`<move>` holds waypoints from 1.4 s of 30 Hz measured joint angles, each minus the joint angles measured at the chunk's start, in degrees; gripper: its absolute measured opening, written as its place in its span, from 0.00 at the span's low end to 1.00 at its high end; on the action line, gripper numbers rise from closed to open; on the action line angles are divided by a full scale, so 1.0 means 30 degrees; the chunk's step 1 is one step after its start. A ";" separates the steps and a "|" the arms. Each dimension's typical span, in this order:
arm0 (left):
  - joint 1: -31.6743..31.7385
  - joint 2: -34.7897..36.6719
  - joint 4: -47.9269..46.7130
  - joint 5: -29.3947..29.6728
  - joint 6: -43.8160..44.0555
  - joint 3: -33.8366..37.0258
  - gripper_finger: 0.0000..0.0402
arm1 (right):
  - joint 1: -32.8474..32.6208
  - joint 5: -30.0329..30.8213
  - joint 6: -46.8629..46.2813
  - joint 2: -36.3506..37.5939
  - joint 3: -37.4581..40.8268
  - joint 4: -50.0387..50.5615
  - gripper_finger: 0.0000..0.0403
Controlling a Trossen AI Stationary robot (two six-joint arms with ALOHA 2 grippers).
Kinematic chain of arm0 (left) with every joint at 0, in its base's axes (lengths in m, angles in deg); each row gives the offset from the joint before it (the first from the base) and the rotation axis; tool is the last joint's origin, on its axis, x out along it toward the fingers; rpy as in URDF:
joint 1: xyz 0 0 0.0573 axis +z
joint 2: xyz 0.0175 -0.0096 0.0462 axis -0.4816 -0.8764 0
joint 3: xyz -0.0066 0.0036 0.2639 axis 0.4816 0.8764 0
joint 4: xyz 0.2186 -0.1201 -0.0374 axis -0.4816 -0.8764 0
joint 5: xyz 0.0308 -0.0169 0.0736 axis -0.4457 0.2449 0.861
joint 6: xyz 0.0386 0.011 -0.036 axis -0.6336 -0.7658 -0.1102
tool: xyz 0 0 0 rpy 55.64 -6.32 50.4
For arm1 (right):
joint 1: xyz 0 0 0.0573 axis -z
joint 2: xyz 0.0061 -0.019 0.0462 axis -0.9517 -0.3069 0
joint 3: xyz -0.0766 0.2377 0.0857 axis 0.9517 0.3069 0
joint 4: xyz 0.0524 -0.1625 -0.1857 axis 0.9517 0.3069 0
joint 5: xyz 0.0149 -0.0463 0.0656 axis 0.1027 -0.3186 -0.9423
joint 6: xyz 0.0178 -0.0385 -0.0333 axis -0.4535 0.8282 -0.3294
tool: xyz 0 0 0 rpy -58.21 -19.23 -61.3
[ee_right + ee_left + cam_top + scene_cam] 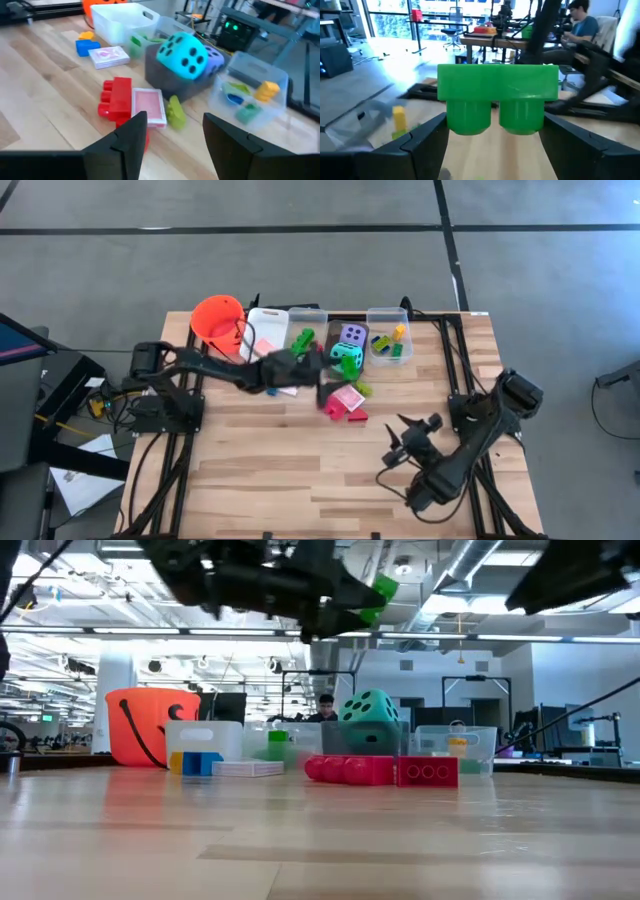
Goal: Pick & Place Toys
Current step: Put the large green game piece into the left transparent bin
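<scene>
High view: the left gripper [322,388], reaching across the table, hangs just in front of the row of clear bins [387,320], with the orange bucket [218,320] at that row's far end and the right gripper [403,442] well apart from the bins, over bare table. Low view: a green brick [378,590] rides high above the teal die in the dark bin and the red bricks [381,771], which lie on the near side of the bins. Left wrist view: the left fingers are clamped on the green brick's sides, studs down; the hold looks narrow, so a jolt could probably tip the brick out short of the bins. Right wrist view: the right fingers stand apart, facing the red bricks and a pink-white card [148,105] before the bins; any advance now risks crossing the left arm.
</scene>
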 joint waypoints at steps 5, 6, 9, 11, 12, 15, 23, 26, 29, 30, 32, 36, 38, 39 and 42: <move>0.1776 -0.2172 -0.2036 -0.1471 -0.0139 -0.4228 0.71 | -0.0612 -0.0316 -0.1896 -0.0922 0.0080 -0.0600 0.48; 0.2027 -0.2785 -0.2550 -0.1701 -0.0140 -0.5111 0.71 | -0.0612 -0.0273 -0.1897 -0.1140 0.0080 -0.1022 0.48; 0.2610 -0.4714 -0.4395 -0.2029 -0.0157 -0.7826 0.71 | -0.0465 -0.0211 -0.1878 -0.1777 0.0087 -0.2209 0.49; 0.2906 -0.5832 -0.5293 -0.2078 -0.0394 -0.9369 0.71 | -0.0289 -0.0200 -0.1575 -0.2095 0.0087 -0.2862 0.49; 0.3000 -0.6402 -0.5453 -0.2071 -0.0866 -1.0095 0.71 | -0.0208 -0.0194 -0.1385 -0.2226 0.0084 -0.3105 0.50; 0.3118 -0.7770 -0.5619 -0.2075 -0.2698 -1.1497 0.71 | -0.0026 -0.0191 -0.1295 -0.2334 0.0081 -0.3401 0.51; 0.3168 -0.9872 -0.7037 -0.2143 -0.3076 -1.4257 0.80 | 0.0090 -0.0137 -0.1241 -0.2322 0.0007 -0.3648 0.55; 0.3432 -1.0462 -0.7961 -0.2094 -0.2988 -1.5154 0.85 | 0.0238 -0.0148 -0.1181 -0.2322 0.0007 -0.3895 0.55; 0.3597 -1.0573 -0.7942 -0.1684 -0.2862 -1.5394 0.89 | 0.0301 -0.0142 -0.0468 -0.2322 0.0007 -0.4457 0.56; 0.3617 -1.0570 -0.7990 -0.1350 -0.2857 -1.5414 0.90 | 0.0313 -0.0134 -0.0095 -0.2322 0.0007 -0.4743 0.56; 0.3609 -1.0304 -0.9026 -0.0969 -0.2836 -1.5382 0.91 | 0.0317 -0.0127 0.0587 -0.2322 0.0007 -0.5332 0.56; 0.3322 -0.9012 -1.2144 -0.0954 -0.2809 -1.5379 0.93 | 0.0306 -0.0098 0.2056 -0.2322 0.0007 -0.6675 0.56; 0.3075 -0.7977 -1.4675 -0.1448 -0.2816 -1.5382 0.92 | 0.0299 -0.0069 0.2904 -0.2322 0.0007 -0.7403 0.56; 0.2916 -0.7469 -1.5776 -0.2012 -0.2886 -1.5410 0.92 | 0.0299 -0.0057 0.3320 -0.2322 0.0007 -0.7709 0.56; 0.2271 -0.5828 -1.9444 -0.4065 -0.2938 -1.5391 0.91 | 0.0306 -0.0035 0.4347 -0.2322 0.0000 -0.8621 0.56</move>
